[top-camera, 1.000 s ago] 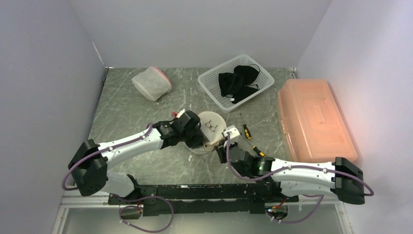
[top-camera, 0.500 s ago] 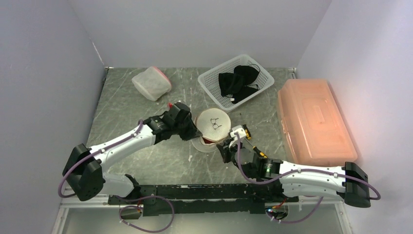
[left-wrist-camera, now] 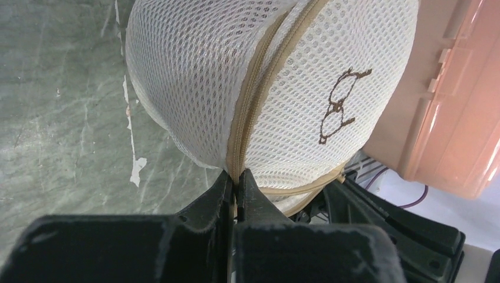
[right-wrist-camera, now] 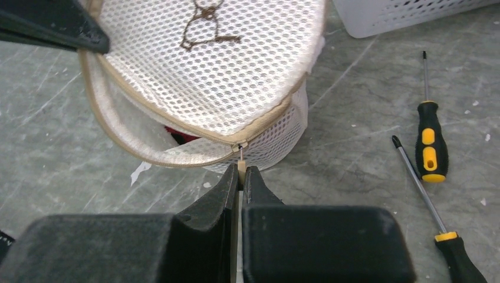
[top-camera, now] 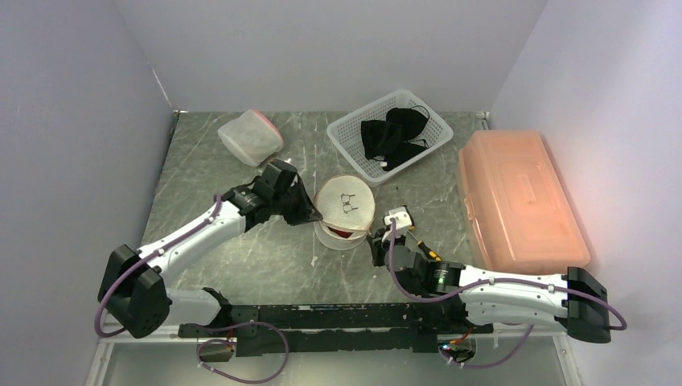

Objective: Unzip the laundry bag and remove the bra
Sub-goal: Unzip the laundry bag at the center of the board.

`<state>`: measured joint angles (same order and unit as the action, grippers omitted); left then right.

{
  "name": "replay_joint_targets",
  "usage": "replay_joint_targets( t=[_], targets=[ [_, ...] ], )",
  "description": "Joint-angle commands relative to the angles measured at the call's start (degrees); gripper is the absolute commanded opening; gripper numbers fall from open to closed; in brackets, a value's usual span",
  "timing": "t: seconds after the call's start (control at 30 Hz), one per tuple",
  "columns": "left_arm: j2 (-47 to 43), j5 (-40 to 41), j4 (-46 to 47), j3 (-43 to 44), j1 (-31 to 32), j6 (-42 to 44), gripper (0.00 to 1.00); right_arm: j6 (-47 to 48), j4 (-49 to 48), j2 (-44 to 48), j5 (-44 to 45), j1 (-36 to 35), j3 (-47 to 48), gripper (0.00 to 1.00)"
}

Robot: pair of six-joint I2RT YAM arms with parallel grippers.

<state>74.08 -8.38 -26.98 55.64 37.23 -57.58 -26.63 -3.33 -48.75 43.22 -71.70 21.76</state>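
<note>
I find the unzipping step in hand. The round white mesh laundry bag [top-camera: 344, 211] stands on the grey bench [top-camera: 265, 259], just on the arms' side of the white plastic basket [top-camera: 388, 137]. The left fingers [left-wrist-camera: 229, 187] are closed on its tan zip seam, and the right fingers [right-wrist-camera: 233, 184] are clamped on the small zip pull [right-wrist-camera: 241, 152]. The zip is part-open, and the red fabric [right-wrist-camera: 177, 137] inside is presumably the bra. Next, I judge, the pull must travel further round while the left side holds firm. A second ago the left fingers stood half-open over the bag; now they grip it and the lid is raised.

Laundry bag [top-camera: 346, 205] centre; basket [top-camera: 354, 157] behind; box [top-camera: 519, 197] far right; screwdrivers [right-wrist-camera: 431, 141] probably between.
</note>
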Motion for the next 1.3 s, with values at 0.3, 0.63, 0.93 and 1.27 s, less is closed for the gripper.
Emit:
replay_joint_targets(
  t=[0.3, 0.63, 0.93, 1.27],
  targets=[
    [3.0, -3.4, -6.0, 8.2, -1.7, 14.1, 0.03, 3.6, -0.7, 6.5, 4.0, 0.5, -1.8, 0.00],
    [8.2, -5.3, -8.9, 15.8, -2.1, 19.1, 0.33, 5.3, -2.4, 6.7, -1.2, 0.4, -2.2, 0.00],
    [-3.5, -4.7, -8.8, 6.3, -2.1, 10.7, 0.93, 2.9, -4.0, 4.0, -1.4, 0.4, -1.2, 0.00],
    [-14.9, -9.4, 1.9, -6.4, 1.6, -9.0, 0.94, 1.6, -2.8, 0.5, -2.3, 0.6, 2.6, 0.00]
  ],
)
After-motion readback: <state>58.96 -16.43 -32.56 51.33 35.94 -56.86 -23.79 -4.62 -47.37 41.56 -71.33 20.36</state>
